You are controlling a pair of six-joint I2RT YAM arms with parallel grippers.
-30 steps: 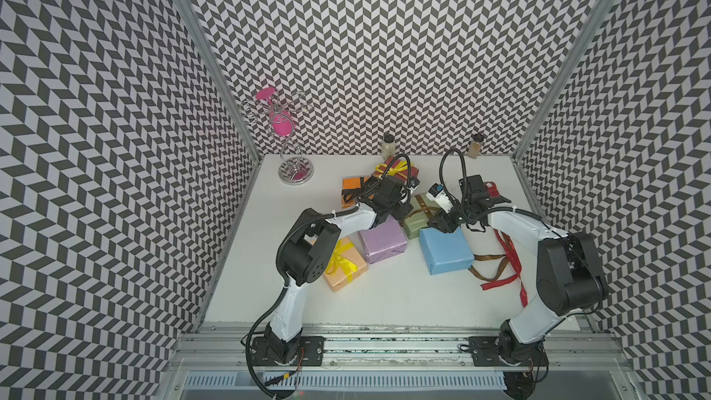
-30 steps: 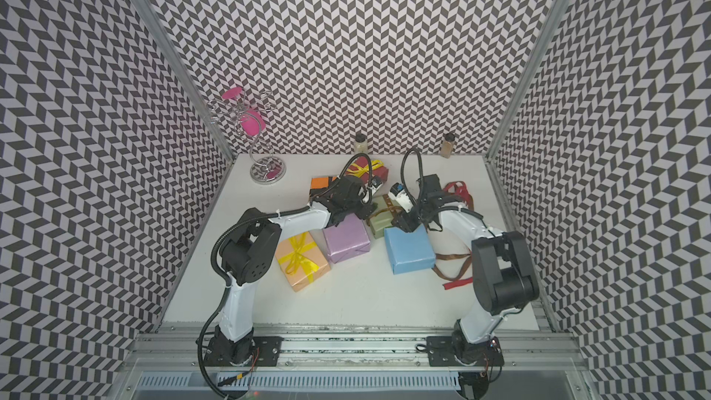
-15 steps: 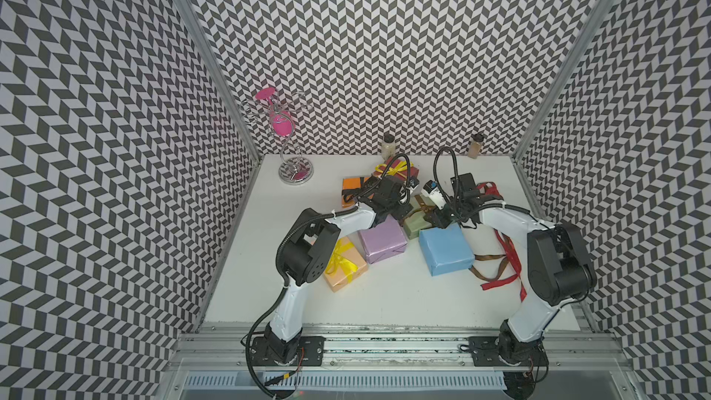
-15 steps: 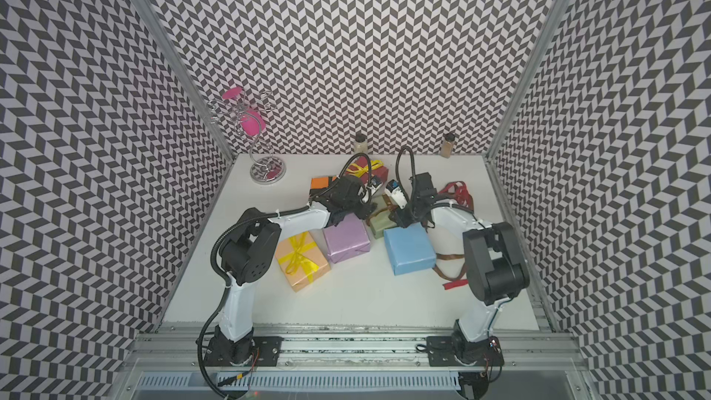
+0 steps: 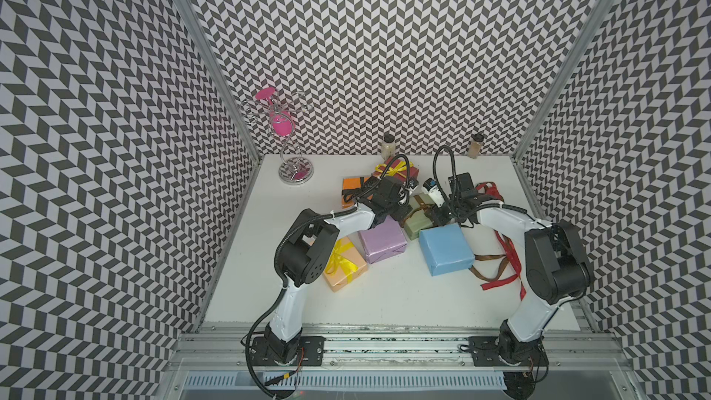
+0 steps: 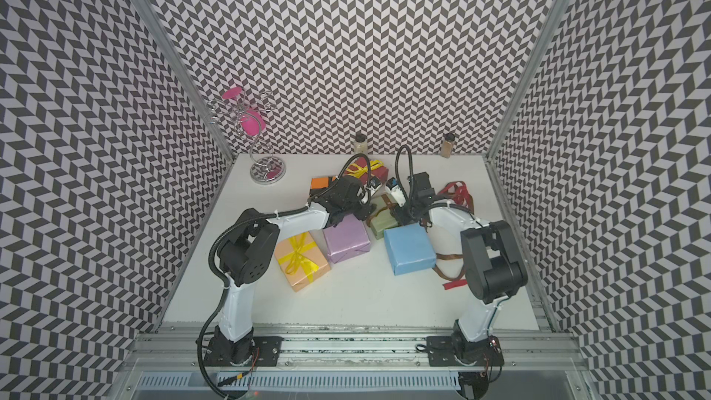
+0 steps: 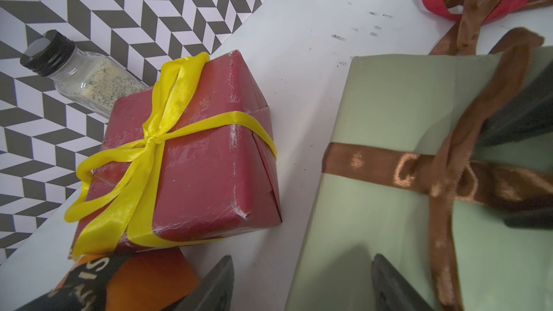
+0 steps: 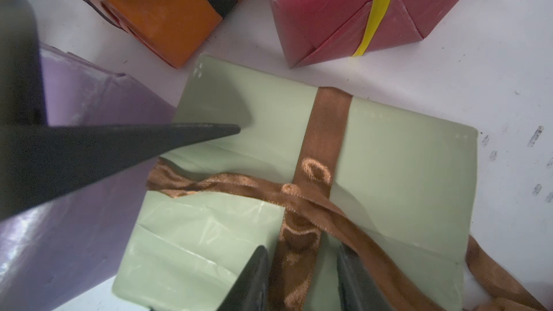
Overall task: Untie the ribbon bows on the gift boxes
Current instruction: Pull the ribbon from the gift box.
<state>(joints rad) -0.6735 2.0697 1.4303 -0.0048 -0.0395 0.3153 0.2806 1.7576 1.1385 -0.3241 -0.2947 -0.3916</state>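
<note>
The sage green box (image 5: 414, 225) (image 8: 404, 160) lies mid-table with a brown ribbon (image 8: 326, 121) (image 7: 374, 163) tied loosely across it. My right gripper (image 8: 302, 249) (image 5: 438, 215) is down on this box. Its jaws stand either side of a strand of that ribbon, a gap still showing on one side. My left gripper (image 7: 302, 264) (image 5: 402, 211) is open, one finger (image 8: 179, 139) over the box's top, nothing held. Yellow bows are tied on the dark red box (image 7: 209, 160) and the peach box (image 5: 344, 263). The orange box (image 8: 167, 16) carries a black ribbon (image 7: 86, 273). The lilac box (image 5: 383, 238) and the light blue box (image 5: 444, 248) are bare.
Loose red and brown ribbons (image 5: 500, 263) lie on the table by the right arm. Two spice jars (image 5: 388, 146) (image 5: 476, 146) stand at the back wall. A wire stand (image 5: 294, 175) with pink pieces is at the back left. Patterned walls close in three sides.
My right gripper has moved in over the sage green box and come down round the brown ribbon, its jaws narrowing. The left arm has stayed put.
</note>
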